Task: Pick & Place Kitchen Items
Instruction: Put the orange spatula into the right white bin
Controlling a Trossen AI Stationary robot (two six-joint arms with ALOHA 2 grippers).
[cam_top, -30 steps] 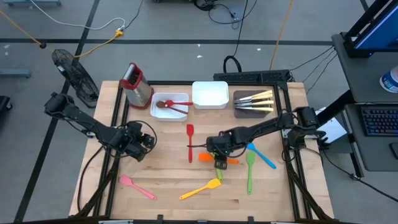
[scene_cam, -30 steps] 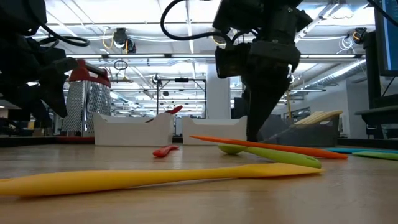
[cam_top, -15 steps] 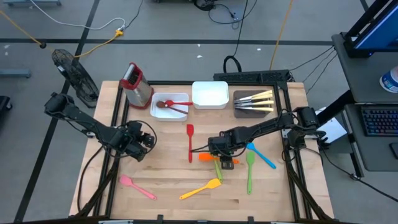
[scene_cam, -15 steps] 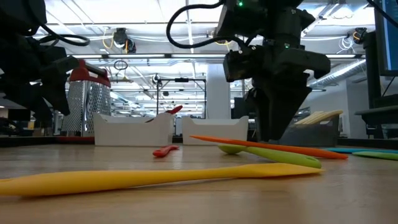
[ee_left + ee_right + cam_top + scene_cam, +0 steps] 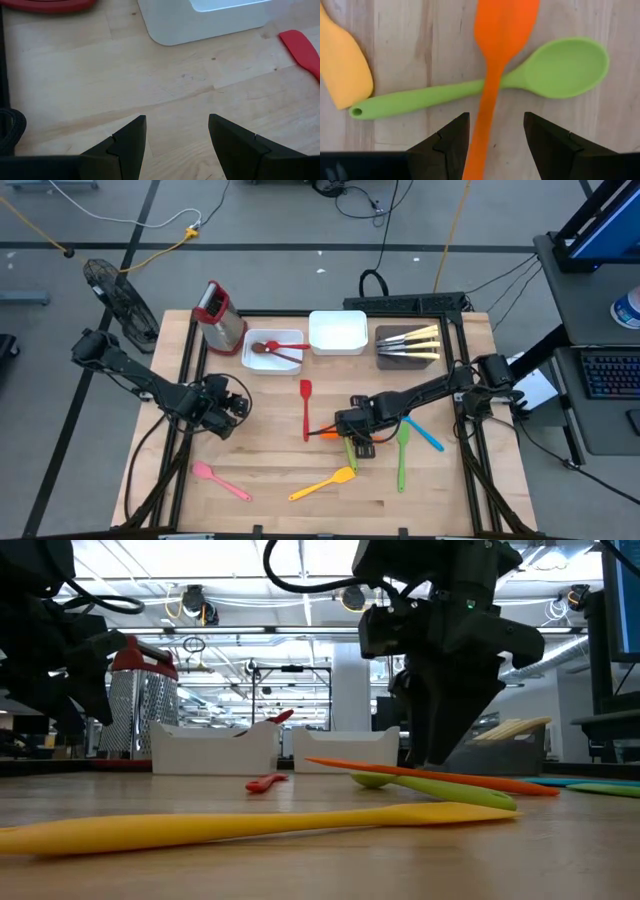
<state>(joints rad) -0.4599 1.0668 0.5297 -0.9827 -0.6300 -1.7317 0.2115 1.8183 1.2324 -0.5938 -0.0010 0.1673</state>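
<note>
Under right end effector (image 5: 356, 442) | orange spatula (image 5: 496, 60) handle partly hidden; crosses green spoon (image 5: 485, 82)

floor (image 5: 280, 220): grey, cables | desk (image 5: 590, 330): keyboard | ceiling (image 5: 250, 600): strip lights

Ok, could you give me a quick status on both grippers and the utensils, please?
Right gripper open, straddling orange spatula. Spatula lies across green spoon. Left gripper open, empty, over bare table.

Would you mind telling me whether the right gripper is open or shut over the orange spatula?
Open. The right gripper has its two fingers apart, with the orange spatula handle running between them, lying across a green spoon.
</note>
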